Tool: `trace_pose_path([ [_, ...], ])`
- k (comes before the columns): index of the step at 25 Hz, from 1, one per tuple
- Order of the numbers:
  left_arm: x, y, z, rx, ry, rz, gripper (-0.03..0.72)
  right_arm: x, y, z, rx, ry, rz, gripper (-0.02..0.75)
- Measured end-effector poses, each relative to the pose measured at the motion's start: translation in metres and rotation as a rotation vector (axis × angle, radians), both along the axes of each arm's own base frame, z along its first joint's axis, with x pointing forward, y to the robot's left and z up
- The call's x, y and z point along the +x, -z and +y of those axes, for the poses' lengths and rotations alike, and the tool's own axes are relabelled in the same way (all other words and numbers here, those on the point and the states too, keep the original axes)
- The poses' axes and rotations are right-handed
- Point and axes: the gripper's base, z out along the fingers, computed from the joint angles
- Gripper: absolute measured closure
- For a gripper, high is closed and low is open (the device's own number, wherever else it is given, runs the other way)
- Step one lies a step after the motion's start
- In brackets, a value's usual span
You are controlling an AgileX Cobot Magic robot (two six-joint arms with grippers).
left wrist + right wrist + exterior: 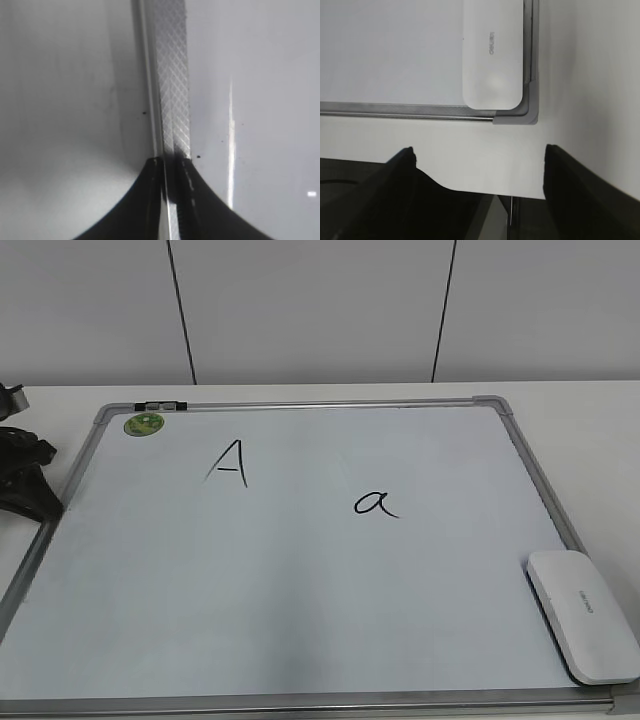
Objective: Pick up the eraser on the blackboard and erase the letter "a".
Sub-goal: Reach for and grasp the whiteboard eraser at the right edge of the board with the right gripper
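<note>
The whiteboard (300, 600) lies flat on the white table. The black letter "a" (375, 503) is written right of its middle. The white eraser (585, 612) lies on the board's near right corner. In the right wrist view the eraser (492, 55) lies against the grey corner cap (530, 107), ahead of my right gripper (480, 162). That gripper is open, empty and over the table's front edge. It is out of the exterior view. My left gripper (35, 485) is at the board's left edge. In the left wrist view its jaws (172, 162) are shut on the silver frame (172, 75).
A capital "A" (230, 462) is written left of the middle. A round green magnet (144, 424) sits at the far left corner. A marker (160, 405) lies on the far frame. The table's front edge (485, 190) is just below the right gripper.
</note>
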Motion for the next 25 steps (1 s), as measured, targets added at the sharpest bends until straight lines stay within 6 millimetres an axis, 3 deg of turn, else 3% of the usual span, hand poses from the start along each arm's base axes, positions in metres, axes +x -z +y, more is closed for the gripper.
trace_pose_path([
  [7,0.000,0.000,0.000,0.000,0.000,0.000,0.643,0.043,0.031,0.000,0.006,0.016,0.148,0.151],
  [14,0.000,0.000,0.000,0.000,-0.002,0.001,0.643,0.066,0.051,-0.001,0.000,0.030,0.190,0.151],
  [25,0.000,0.000,0.000,-0.001,-0.001,0.002,0.643,0.104,0.060,0.020,-0.079,-0.088,0.218,0.151],
])
